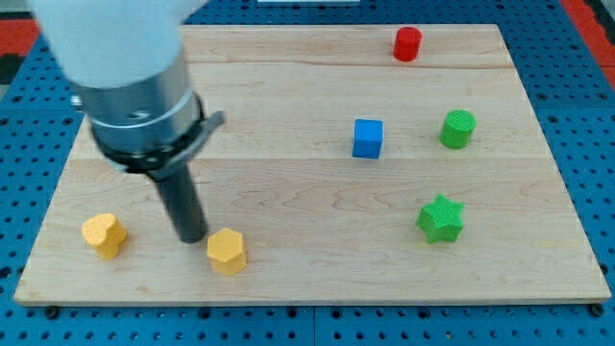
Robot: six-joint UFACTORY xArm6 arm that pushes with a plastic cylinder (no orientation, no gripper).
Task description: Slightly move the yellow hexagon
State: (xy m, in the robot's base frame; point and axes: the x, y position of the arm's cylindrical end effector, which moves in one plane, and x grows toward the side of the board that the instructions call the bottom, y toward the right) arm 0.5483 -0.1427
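Your yellow plastic hexagon block lies near the wooden board's bottom edge. My tip sits just to its left, nearly touching, ready for a short nudge. There is no pincer, only the rod. The yellow heart-like block lies further left of the hexagon.

arm: upper left | my tip: down (rod upright)
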